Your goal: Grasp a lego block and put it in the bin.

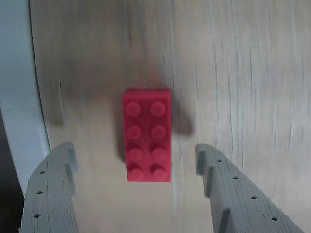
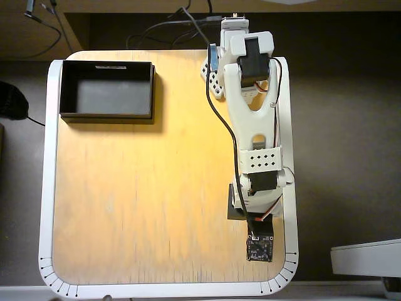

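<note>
In the wrist view the red lego block (image 1: pixel 146 134) lies on the wooden table (image 1: pixel 243 87), just ahead of the gripper (image 1: pixel 136 162) and between its two wide-apart fingers, touching neither. Its long side points straight away from the gripper. The black bin (image 2: pixel 107 91) sits far off, with nothing inside.

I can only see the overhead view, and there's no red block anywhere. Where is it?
Observer: It's hidden beneath the arm's end. In the wrist view the lego block lies on the wooden table.
Operator: Has the claw grabbed it?
Observer: No. The gripper is open, with one finger on each side of the block, neither touching it.
Operator: How does it lie?
Observer: Flat, studs up, its long side running along the fingers.
</note>
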